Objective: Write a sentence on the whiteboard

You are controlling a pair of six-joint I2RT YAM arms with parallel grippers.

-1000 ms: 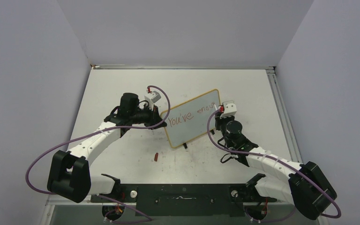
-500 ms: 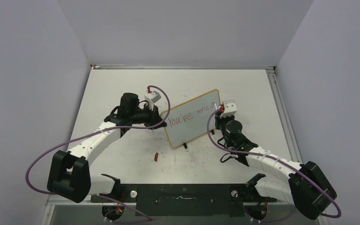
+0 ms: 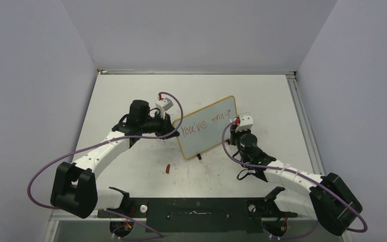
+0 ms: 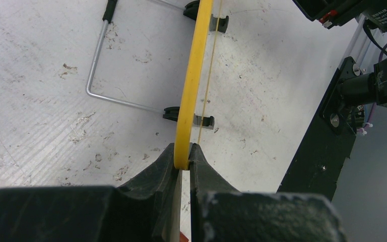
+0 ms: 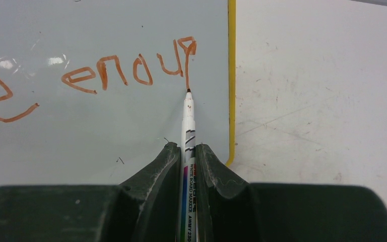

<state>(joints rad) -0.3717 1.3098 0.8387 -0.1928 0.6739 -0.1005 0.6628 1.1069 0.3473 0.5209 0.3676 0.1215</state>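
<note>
Right wrist view: the right gripper (image 5: 188,151) is clamping a marker (image 5: 188,108), whose tip is touching the last stroke of the sentence (image 5: 131,73) near the right edge of the whiteboard (image 5: 106,126). The left gripper (image 4: 182,154) is pinching the yellow rim of the whiteboard, which is standing propped near the centre of the table (image 3: 131,91).

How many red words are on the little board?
2. "You've" is on the left half of the whiteboard; the unfinished "enoug" is on the right, by the yellow rim, with the marker tip at its last letter. None seem hidden.
</note>
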